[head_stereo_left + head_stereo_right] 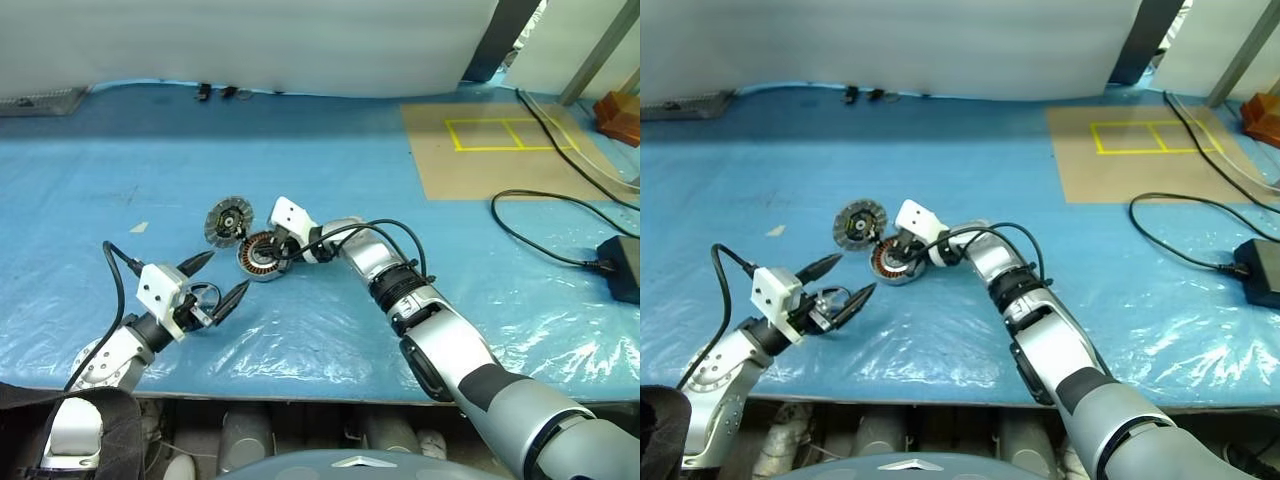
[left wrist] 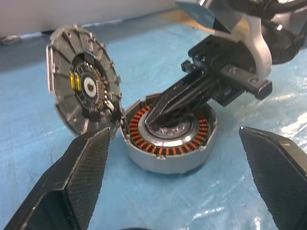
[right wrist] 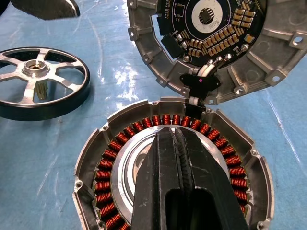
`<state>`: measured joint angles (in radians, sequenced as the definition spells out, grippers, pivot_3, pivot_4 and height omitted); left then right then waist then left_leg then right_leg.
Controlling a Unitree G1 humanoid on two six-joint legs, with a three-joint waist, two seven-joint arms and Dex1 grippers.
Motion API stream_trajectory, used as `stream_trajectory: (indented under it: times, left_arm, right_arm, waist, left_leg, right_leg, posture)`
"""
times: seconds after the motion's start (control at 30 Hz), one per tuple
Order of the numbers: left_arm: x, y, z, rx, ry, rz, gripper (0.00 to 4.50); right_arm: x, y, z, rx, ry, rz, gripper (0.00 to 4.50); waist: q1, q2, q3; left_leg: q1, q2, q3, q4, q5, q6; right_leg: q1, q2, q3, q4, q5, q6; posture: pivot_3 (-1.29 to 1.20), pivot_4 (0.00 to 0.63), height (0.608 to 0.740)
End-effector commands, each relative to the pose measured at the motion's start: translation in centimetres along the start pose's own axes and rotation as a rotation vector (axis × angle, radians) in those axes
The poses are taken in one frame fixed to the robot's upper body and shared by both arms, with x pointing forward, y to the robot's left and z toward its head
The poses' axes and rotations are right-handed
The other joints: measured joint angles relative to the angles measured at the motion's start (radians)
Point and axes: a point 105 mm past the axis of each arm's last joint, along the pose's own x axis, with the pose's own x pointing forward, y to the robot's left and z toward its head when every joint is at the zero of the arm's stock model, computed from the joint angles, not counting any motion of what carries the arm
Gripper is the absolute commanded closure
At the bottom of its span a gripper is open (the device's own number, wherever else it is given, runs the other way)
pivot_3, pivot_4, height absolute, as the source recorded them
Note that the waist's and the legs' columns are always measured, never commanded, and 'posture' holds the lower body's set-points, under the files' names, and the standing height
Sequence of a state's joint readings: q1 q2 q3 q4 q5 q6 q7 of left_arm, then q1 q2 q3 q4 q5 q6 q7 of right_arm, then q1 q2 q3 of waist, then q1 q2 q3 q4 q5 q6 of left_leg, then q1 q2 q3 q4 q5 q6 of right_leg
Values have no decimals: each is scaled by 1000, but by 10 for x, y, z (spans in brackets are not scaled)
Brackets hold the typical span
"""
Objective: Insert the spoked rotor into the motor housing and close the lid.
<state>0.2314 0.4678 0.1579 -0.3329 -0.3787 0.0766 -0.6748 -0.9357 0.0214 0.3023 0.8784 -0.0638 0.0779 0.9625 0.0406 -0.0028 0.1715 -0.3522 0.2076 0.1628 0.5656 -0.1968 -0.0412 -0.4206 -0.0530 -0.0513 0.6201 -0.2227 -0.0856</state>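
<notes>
Blue plastic sheeting, wrinkled and glossy, covers the table (image 1: 330,190); a white wall runs behind it.

Left gripper (image 1: 213,278) low at the left, its ribbed black fingers (image 2: 76,177) spread wide apart, nothing between them. Spoked rotor (image 3: 41,81) lies flat on the sheet just beside that gripper: a silver wheel with broad spokes, a brass-coloured hub and a dark rim.

Lid (image 1: 228,220) stands tilted up, hinged open at the housing's edge: cast grey metal, ribbed outside, with a round circuit board of small components inside.

Motor housing (image 1: 262,257) sits near the table's middle, just right of the lid: a shallow round silver-grey casing, a ring of copper-coloured windings around a smooth silver centre.

Right gripper (image 3: 178,139) reaches in from the right, fingers pressed together, tips resting inside the housing on the silver centre, blocking the opening.

Further right: a tan cardboard sheet (image 1: 500,160) marked with yellow tape rectangles, a black cable (image 1: 545,235) looping across the table, and a black box (image 1: 622,265) at the edge.
</notes>
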Motion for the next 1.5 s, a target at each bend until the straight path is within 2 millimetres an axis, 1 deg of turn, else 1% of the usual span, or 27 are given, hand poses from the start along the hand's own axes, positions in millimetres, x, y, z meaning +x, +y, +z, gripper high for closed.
stream_trajectory:
  times: [0.03, 0.1, 0.17, 0.37, 0.5, 0.6, 0.7, 0.77, 0.83, 0.93, 1.07, 1.13, 1.2, 1.3, 1.4, 1.5]
  left_arm:
    - [-8, 10, 12, 25, -20, 20, 0]
    - [-11, 13, 11, 15, 0, 22, 0]
    - [-15, 17, 9, 19, 30, 17, 0]
    - [-28, 29, 9, -6, 107, 26, 0]
    - [-37, 30, 9, -42, 149, -1, 0]
    - [-37, 33, 15, -97, 137, -6, 0]
    - [-38, 32, 10, -83, 211, -35, 0]
    - [-36, 31, 11, -81, 243, -57, 0]
    - [-34, 31, 16, -66, 263, -76, 0]
    - [-30, 32, 30, -22, 285, -106, 0]
    - [-17, 30, 52, 44, 300, -153, 0]
    - [-13, 30, 58, 54, 297, -162, 0]
    - [-10, 32, 64, 100, 319, -189, 0]
    - [-9, 38, 65, 142, 354, -211, 0]
    - [-11, 42, 65, 143, 368, -222, 0]
    - [-19, 42, 58, 132, 401, -259, 594]
  right_arm:
    - [-12, 1, 38, -36, -167, 55, 4475]
    - [-19, 2, 42, -56, -184, 79, 4475]
    - [-26, 3, 43, -79, -181, 97, 4475]
    - [-46, 6, 37, -91, -160, 121, 4475]
    - [-61, 11, 33, -80, -156, 150, 4475]
    - [-68, 13, 32, -55, -167, 158, 4475]
    - [-71, 13, 29, -47, -158, 150, 4475]
    - [-73, 12, 29, -44, -157, 140, 4475]
    - [-74, 10, 28, -41, -153, 131, 4475]
    - [-78, 8, 25, -39, -143, 120, 4475]
    - [-83, 7, 23, -33, -136, 110, 4475]
    - [-84, 7, 22, -32, -134, 108, 4475]
    - [-85, 6, 22, -32, -132, 99, 4475]
    - [-87, 5, 21, -31, -129, 87, 4475]
    - [-88, 4, 20, -29, -125, 78, 4475]
    - [-91, 2, 17, -20, -122, 61, 4500]
  waist:
    - [0, 0, 0]
    - [0, 0, 0]
    - [1, 0, 0]
    - [1, 0, 0]
    - [1, 0, 0]
    - [1, 0, 0]
    - [0, 0, 0]
    - [1, 0, 0]
    - [1, -1, 1]
    - [2, -1, 1]
    - [3, -1, 1]
    - [3, -1, 1]
    - [-2, -2, 1]
    - [-1, -2, 1]
    - [-1, -2, 1]
    - [1, -2, 1]
  left_leg:
    - [-1, 0, 0, 0, 0, 0]
    - [-1, 0, 0, 0, 0, 0]
    - [-1, 0, 0, 0, 0, 0]
    - [-1, 0, 0, 0, 0, 0]
    - [-1, 0, 0, 0, 0, 0]
    - [-1, 0, 0, 0, 0, 0]
    - [0, 0, 0, 0, 0, 0]
    - [0, 0, 0, 0, 0, 0]
    - [-1, -1, 0, 0, 0, 0]
    - [-1, 0, 0, -1, 0, 0]
    - [-1, 0, 0, 0, 0, 0]
    - [-1, -1, 0, 0, 0, 0]
    - [-1, -1, 0, 0, 0, 0]
    - [-1, -1, 0, 0, 1, -2]
    - [-1, -1, 0, 0, 2, -4]
    - [-2, -1, 0, 0, 2, -4]
  right_leg:
    - [0, 0, 0, 0, 0, 0]
    - [-1, 0, 0, 0, 0, 0]
    - [-1, 0, 0, 0, 0, 0]
    - [-1, 0, 0, 0, 0, 0]
    - [-1, 0, 0, -1, 0, 0]
    - [-1, 0, 0, -1, 0, 0]
    - [-1, 1, 0, -1, 0, 0]
    - [-1, 1, 0, -1, 0, 0]
    - [-1, 0, 0, -1, 0, 0]
    - [-1, 1, 0, -1, 0, 0]
    - [-1, 1, 0, -1, 0, 0]
    - [-1, 0, 0, -1, 0, 0]
    - [-1, 1, 0, -1, 0, 0]
    - [-1, 1, 0, -1, 0, 0]
    - [-1, 1, 0, -1, 0, 0]
    - [-1, 1, 0, -1, 0, 0]
  posture:
    - [0, 150, 740]
    - [0, 150, 740]
    - [0, 150, 740]
    - [0, 150, 740]
    - [0, 150, 740]
    - [0, 150, 740]
    - [0, 150, 740]
    - [0, 150, 740]
    - [0, 150, 740]
    - [0, 150, 740]
    - [0, 150, 740]
    - [0, 150, 740]
    - [0, 150, 740]
    - [0, 150, 740]
    - [0, 150, 740]
    - [0, 150, 740]
